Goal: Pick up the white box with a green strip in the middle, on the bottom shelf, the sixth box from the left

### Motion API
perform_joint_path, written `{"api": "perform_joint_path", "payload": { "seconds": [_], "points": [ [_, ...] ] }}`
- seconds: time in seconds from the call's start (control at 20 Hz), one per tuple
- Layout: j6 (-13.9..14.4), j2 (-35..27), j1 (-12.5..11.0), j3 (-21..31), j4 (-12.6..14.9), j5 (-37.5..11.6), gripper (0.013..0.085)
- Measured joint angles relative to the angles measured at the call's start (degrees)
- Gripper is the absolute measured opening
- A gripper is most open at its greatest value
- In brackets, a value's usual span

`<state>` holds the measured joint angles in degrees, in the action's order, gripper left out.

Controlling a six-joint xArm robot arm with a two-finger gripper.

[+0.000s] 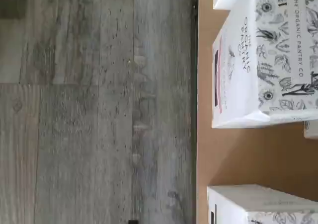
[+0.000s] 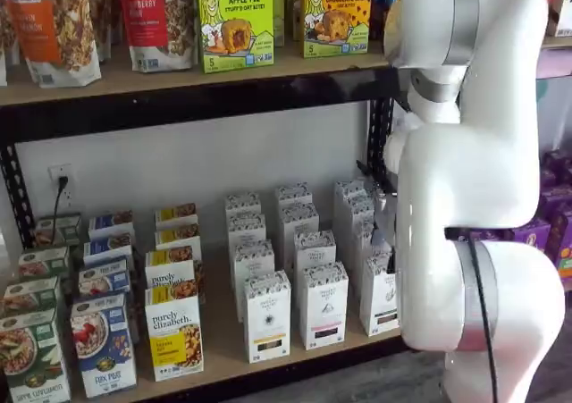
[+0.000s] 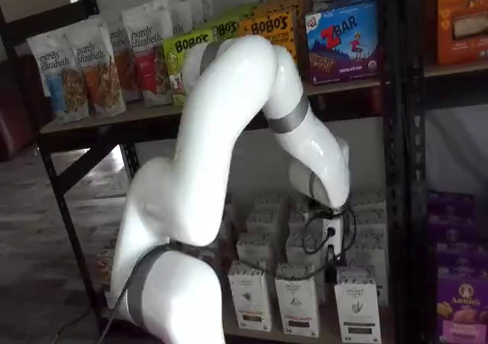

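The white box (image 2: 379,294) stands at the front right of the bottom shelf (image 2: 223,356), half hidden by the arm; its greenish band shows in a shelf view (image 3: 357,310). In the wrist view only a corner of it (image 1: 258,204) shows, across a gap of bare board (image 1: 238,154) from the carton with a pinkish-red band (image 1: 248,60). My gripper (image 3: 330,256) hangs with its cable down among the cartons, left of the white box and apart from it. Its dark fingers show poorly; it is open and holds nothing.
Left of the white box stand like cartons with a pinkish-red band (image 2: 323,305) and a black-and-yellow band (image 2: 267,318), with more rows behind. Granola boxes (image 2: 170,331) fill the shelf's left. A black upright (image 2: 380,144) stands behind the arm. Grey plank floor (image 1: 99,110) lies below the rail.
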<state>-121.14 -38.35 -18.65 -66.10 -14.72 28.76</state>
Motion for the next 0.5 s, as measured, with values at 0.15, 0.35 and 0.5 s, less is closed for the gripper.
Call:
{"api": "perform_joint_path", "payload": {
  "seconds": [0.15,0.35,0.5],
  "points": [
    [6.38,-3.08,0.26,-7.32,6.69,7.79,0.085],
    [8.72,-6.92,0.77,-14.33,8.59,11.04,0.085],
    [10.51,-9.2,1.09,-17.16,10.38,11.53,0.085]
  ]
}}
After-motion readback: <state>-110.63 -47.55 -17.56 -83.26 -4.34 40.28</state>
